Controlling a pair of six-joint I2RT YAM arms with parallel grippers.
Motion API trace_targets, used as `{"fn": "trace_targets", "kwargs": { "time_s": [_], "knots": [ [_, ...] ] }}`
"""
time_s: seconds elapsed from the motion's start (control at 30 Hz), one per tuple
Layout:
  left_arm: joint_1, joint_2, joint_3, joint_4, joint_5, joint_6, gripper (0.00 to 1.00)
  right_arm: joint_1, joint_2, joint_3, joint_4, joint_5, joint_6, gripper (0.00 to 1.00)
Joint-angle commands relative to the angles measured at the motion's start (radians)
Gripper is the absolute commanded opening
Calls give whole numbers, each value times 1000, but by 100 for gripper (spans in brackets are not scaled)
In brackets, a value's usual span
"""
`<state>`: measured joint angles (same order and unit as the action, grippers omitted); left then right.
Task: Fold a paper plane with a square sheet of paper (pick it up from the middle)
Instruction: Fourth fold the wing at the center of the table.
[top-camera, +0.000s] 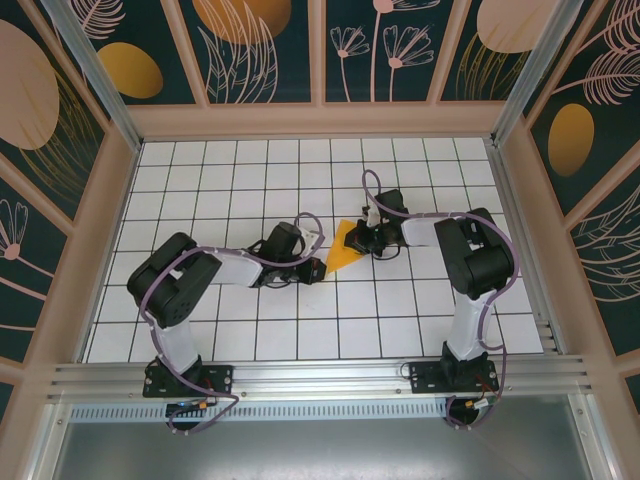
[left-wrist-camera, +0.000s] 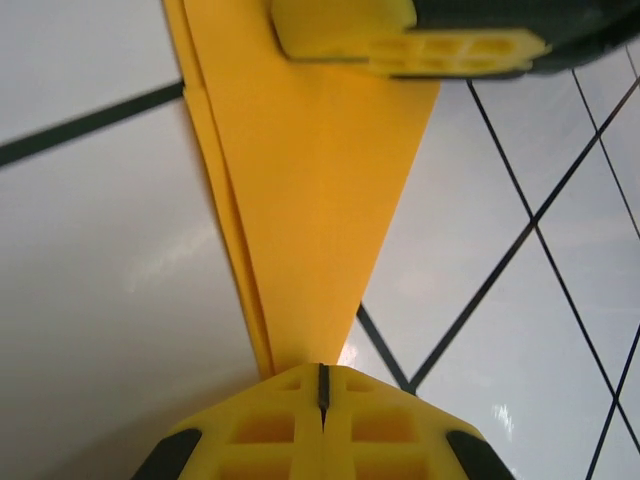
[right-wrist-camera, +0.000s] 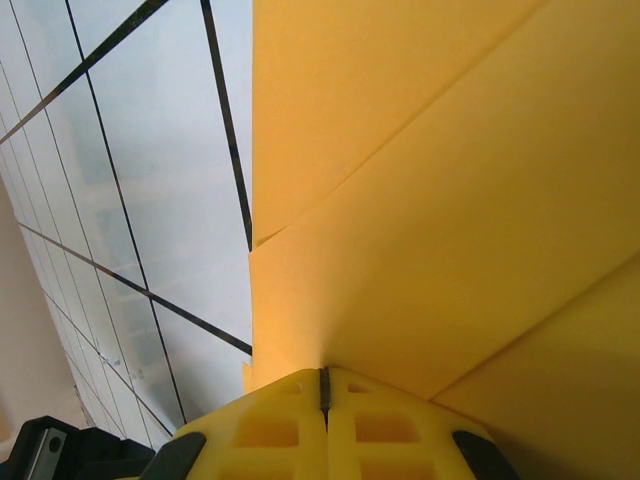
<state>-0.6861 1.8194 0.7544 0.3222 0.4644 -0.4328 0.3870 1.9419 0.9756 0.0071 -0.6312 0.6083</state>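
Note:
The square sheet of paper (top-camera: 343, 250) lies folded into an orange-yellow triangle on the white grid table, between the two grippers. My left gripper (top-camera: 320, 268) is shut, its tips resting at the paper's narrow lower-left point. In the left wrist view the paper (left-wrist-camera: 310, 200) tapers down to the closed left gripper (left-wrist-camera: 322, 375), and layered edges run along its left side. My right gripper (top-camera: 362, 238) is shut at the paper's upper right. Its yellow fingers (left-wrist-camera: 400, 45) sit on the wide end. The right wrist view has the creased paper (right-wrist-camera: 450, 200) running under the closed right gripper (right-wrist-camera: 323, 378).
The white grid table (top-camera: 250, 180) is walled in by a wooden frame with dark floral panels (top-camera: 260, 50). An aluminium rail (top-camera: 320, 378) with both arm bases runs along the near edge. Open grid squares surround the paper.

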Motion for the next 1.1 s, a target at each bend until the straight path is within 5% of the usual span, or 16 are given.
{"fn": "trace_targets", "kwargs": {
  "time_s": [0.0, 0.17, 0.4, 1.07],
  "knots": [
    [-1, -48, -41, -150, 20, 48, 0, 5, 129, -60, -167, 229, -11, 2],
    [-1, -99, -12, -129, 16, 30, 0, 5, 128, -59, -168, 229, -12, 2],
    [-2, -112, -15, 190, 19, -211, 0, 7, 128, -53, -164, 222, -7, 2],
    [-16, 89, 91, -35, -74, -184, 0, 7, 61, -14, -138, 159, -53, 2]
  ]
}}
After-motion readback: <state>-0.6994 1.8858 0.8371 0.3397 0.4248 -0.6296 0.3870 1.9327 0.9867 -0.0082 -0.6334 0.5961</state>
